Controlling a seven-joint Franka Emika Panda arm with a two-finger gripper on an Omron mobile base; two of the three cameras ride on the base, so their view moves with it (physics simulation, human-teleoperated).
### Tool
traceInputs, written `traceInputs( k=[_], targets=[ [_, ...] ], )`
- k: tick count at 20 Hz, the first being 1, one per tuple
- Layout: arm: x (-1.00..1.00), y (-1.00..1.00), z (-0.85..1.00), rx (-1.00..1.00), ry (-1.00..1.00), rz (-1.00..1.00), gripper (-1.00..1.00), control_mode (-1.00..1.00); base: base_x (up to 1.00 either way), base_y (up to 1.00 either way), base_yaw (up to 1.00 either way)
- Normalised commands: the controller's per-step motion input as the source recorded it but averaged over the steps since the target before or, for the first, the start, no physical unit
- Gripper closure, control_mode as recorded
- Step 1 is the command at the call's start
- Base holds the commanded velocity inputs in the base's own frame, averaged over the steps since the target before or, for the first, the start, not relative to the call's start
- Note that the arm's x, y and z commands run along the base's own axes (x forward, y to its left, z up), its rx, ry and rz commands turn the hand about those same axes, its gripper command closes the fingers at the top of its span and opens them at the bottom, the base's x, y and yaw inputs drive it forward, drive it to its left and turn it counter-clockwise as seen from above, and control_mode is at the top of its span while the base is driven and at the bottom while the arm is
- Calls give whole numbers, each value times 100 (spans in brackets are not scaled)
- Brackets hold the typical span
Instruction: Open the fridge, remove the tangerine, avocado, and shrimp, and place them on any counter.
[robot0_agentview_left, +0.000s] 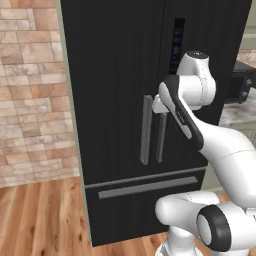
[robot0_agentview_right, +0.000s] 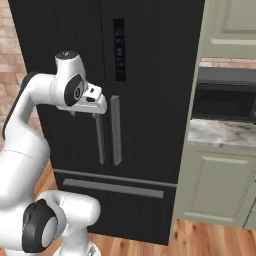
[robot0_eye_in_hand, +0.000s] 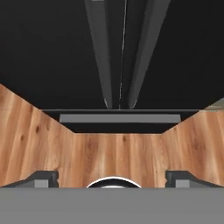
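The tall black fridge (robot0_agentview_left: 115, 75) (robot0_agentview_right: 150, 50) stands shut, both doors closed. Its two grey vertical handles (robot0_agentview_left: 146, 130) (robot0_agentview_right: 116, 130) run side by side at the door seam (robot0_eye_in_hand: 100, 52). My gripper (robot0_agentview_right: 84, 115) (robot0_eye_in_hand: 112, 179) hangs just in front of the handles' upper ends and points down at the floor. It is open, with its fingertips (robot0_eye_in_hand: 41, 178) far apart and nothing between them. The tangerine, avocado and shrimp are hidden behind the closed doors. The marbled counter (robot0_agentview_right: 220, 132) (robot0_agentview_left: 237, 112) lies right of the fridge.
The bottom drawer's grey handle (robot0_agentview_left: 147, 187) (robot0_eye_in_hand: 119, 118) runs across below the doors. A black microwave (robot0_agentview_right: 225, 95) (robot0_agentview_left: 242, 82) sits in the nook above the counter, over sage-green cabinets (robot0_agentview_right: 215, 185). A brick wall (robot0_agentview_left: 30, 90) is to the left and wood floor (robot0_eye_in_hand: 118, 153) below.
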Motion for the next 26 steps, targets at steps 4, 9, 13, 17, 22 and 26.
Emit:
traceInputs(
  k=[4, 9, 13, 17, 22, 26],
  targets=[
    [0, -4, 0, 0, -1, 0, -100, -100, -19, -1, -4],
    [64, -46, 0, 0, -12, 0, -100, -100, 0, 0, 0],
    [73, -52, 0, 0, -18, 0, -100, -100, 0, 0, 0],
    [43, -6, 0, 0, -9, -1, -100, -100, 0, 0, 0],
    [8, 3, 0, 0, -4, -5, -100, -100, 0, 0, 0],
    [34, 1, 0, 0, 0, -10, -100, -100, 0, 0, 0]
  ],
)
